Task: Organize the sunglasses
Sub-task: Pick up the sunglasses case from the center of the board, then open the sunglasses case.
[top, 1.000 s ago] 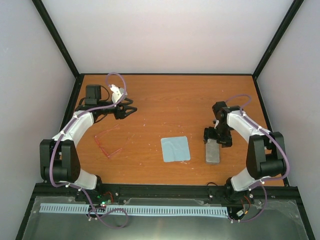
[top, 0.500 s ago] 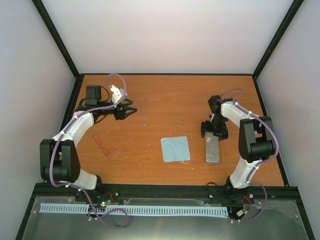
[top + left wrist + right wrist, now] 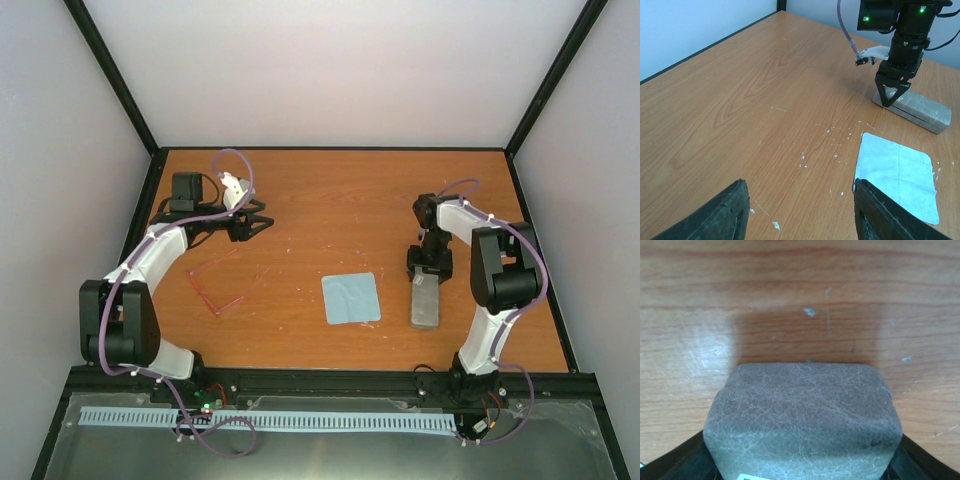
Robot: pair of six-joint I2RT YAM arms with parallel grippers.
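Note:
The sunglasses point(image 3: 204, 291), thin red-pink frame with clear lenses, lie on the table at the left, near my left arm; neither wrist view shows them. My left gripper point(image 3: 256, 222) is open and empty above the table beyond them; its view point(image 3: 801, 184) shows only bare wood between the fingers. The grey case point(image 3: 426, 300) lies closed at the right. My right gripper point(image 3: 428, 268) points down at its far end, open, one finger on each side of the case point(image 3: 800, 415).
A light blue square cloth point(image 3: 351, 298) lies flat between the sunglasses and the case; it also shows in the left wrist view point(image 3: 897, 172). Black frame posts and pale walls close in the table point(image 3: 330, 200) at the back and sides.
My right arm has folded in and its gripper has turned and shifted slightly so its jaws line up over the case's far end. The left arm, sunglasses and cloth have not moved.

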